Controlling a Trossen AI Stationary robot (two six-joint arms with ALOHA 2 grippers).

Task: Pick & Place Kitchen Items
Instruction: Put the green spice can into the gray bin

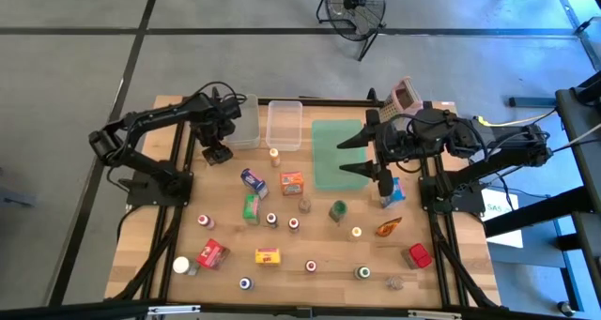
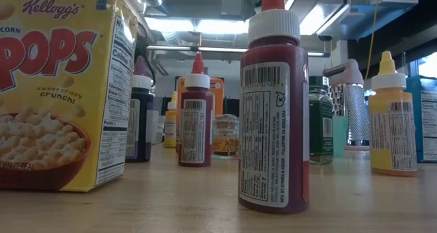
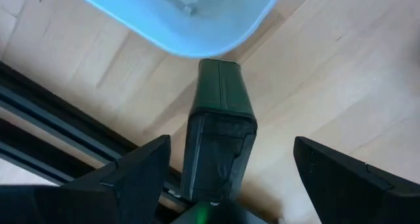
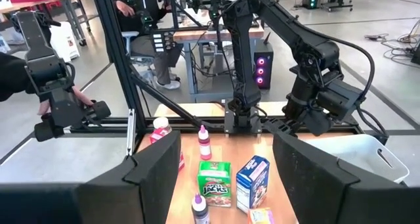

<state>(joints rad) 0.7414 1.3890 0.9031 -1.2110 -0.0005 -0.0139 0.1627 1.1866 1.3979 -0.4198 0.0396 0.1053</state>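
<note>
Overhead, shows the left gripper (image 1: pixel 218 155) low over bare wood just beside the empty clear plastic bin (image 1: pixel 240 123), and the right gripper (image 1: pixel 385 181) held high, well clear of a small blue carton (image 1: pixel 396 192) at the flat green tray's (image 1: pixel 331 137) near corner. Finds the small groceries scattered over the table's middle and front: another blue carton (image 1: pixel 252 180), an orange carton (image 1: pixel 292 182), capped jars too small to read.

At table height, shows no gripper at all. Gives a yellow cereal carton (image 2: pixel 58 89), cut off at the frame edge, a dark red squeeze bottle (image 2: pixel 273 117), and the pinkish-grey box grater (image 2: pixel 351 110) half hidden far back.

Through the left wrist, shows the fingers (image 3: pixel 134 175) spread wide, holding nothing. Between them, apart from both, makes out a dark upright block (image 3: pixel 220 106); cannot tell what it is.

Through the right wrist, shows the fingers (image 4: pixel 157 165) parted, empty, with a green carton (image 4: pixel 214 183) beyond them, and a person (image 4: pixel 141 7) partly hidden behind the frame.
</note>
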